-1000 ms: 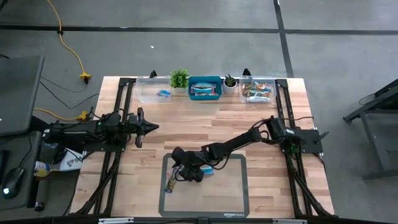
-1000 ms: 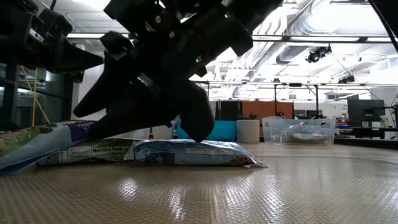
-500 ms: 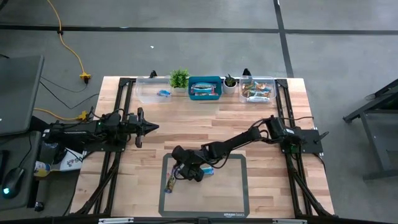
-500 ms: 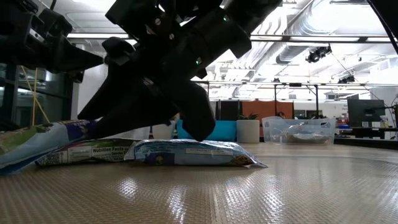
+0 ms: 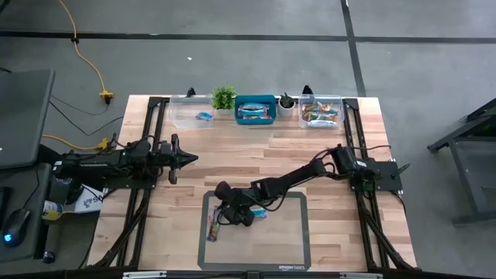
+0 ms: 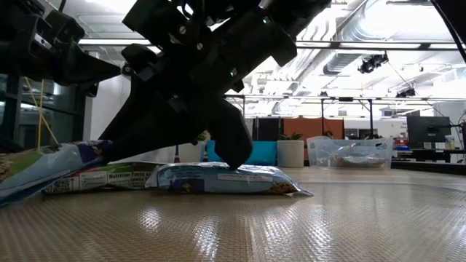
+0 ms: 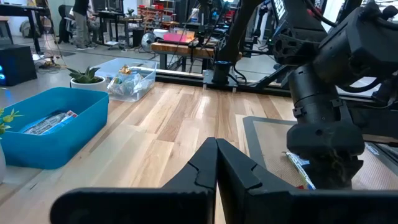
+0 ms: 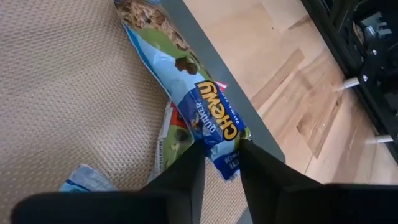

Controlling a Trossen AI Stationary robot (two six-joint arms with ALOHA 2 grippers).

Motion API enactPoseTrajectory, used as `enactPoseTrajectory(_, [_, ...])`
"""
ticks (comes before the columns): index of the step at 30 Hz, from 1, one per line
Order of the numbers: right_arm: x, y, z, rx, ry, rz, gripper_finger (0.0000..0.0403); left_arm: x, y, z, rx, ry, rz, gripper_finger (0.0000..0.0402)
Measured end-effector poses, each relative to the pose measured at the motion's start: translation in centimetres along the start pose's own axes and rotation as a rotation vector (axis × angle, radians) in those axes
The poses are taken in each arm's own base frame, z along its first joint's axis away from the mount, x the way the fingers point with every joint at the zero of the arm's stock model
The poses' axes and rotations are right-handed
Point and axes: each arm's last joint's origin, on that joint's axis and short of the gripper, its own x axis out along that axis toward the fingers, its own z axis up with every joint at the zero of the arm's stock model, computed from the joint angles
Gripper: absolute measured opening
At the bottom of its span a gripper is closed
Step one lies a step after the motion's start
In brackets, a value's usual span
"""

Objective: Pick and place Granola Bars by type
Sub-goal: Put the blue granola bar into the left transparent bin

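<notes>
The right gripper (image 8: 219, 163) is clamped on 1 Quaker bar (image 8: 205, 118); 2 other bars (image 6: 218, 178) lie on the mat (image 5: 287, 240). The left gripper (image 5: 186, 159) is closed.

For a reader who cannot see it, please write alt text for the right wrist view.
The right gripper closes its jaws on the end of a blue and green Chewy granola bar, which lies along the edge of a woven mat. Another wrapper lies beside it; the wooden table shows beyond.
</notes>
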Motion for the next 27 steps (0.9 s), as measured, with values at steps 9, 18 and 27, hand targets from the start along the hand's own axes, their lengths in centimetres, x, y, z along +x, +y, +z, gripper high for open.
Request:
enactPoseTrajectory(9, [0.0, 0.8, 0.8, -0.017, 0.039, -0.043, 0.0024, 0.0, 0.0, 0.0, 0.0, 0.0, 0.0, 0.0001])
enactPoseTrajectory(18, [-0.1, 0.9, 1.0, 0.112, 0.1, -0.142, 0.0001, 0.0, 0.0, 0.0, 0.0, 0.0, 0.0, 0.0001])
enactPoseTrajectory(27, [-0.3, -0.2, 1.7, 0.335, 0.11, -0.299, 0.0, 0.0, 0.0, 0.0, 0.0, 0.0, 0.0, 0.0001])
